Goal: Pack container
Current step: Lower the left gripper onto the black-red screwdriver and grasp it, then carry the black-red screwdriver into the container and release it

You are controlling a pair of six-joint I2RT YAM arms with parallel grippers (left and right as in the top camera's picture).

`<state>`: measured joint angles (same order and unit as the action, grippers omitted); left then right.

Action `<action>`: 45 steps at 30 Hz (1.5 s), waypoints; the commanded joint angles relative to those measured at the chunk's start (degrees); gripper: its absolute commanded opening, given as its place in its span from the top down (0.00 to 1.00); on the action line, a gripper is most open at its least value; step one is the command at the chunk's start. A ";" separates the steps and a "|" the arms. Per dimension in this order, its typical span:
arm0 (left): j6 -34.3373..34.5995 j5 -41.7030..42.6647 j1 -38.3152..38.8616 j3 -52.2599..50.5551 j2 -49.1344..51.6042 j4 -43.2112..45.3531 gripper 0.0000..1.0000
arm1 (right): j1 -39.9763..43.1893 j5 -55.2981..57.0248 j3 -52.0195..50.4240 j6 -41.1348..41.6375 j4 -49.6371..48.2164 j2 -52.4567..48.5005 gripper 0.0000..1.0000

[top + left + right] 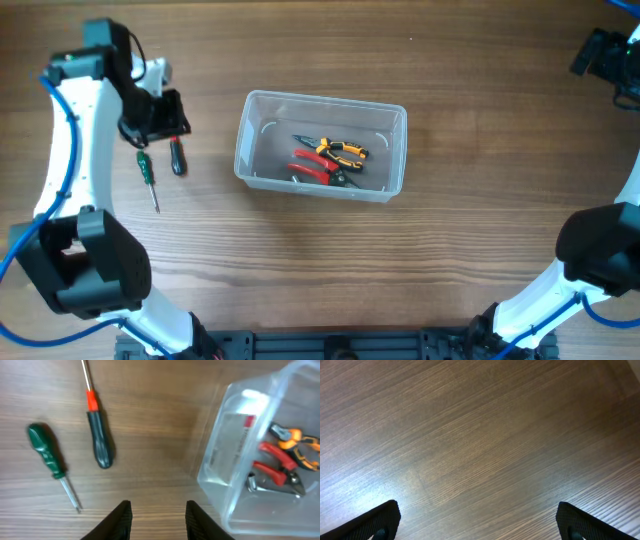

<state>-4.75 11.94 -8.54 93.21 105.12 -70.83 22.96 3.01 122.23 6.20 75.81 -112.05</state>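
The clear plastic container (244,150) stands mid-table and also shows at the right of the left wrist view (220,460). Inside it lie orange-handled pliers (345,151) and red-handled pliers (313,166); both also show in the left wrist view, the orange pair (295,442) above the red pair (275,462). A green screwdriver (147,172) and a black screwdriver with a red collar (178,158) lie on the table left of the container. My left gripper (160,128) hangs open and empty above these screwdrivers (155,522). My right gripper (600,50) is wide open and empty over bare wood (480,520).
The wooden table (450,260) spreads around the container. The left arm's base (237,342) stands at the front left and the right arm's base (605,245) at the front right.
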 commanded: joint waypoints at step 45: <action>5.51 -12.92 0.15 -12.31 16.92 20.50 0.81 | -0.22 -0.52 0.28 0.17 -0.11 0.39 0.00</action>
<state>0.84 -0.60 -8.54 81.28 119.15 -50.68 22.96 3.01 122.23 6.22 75.83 -112.05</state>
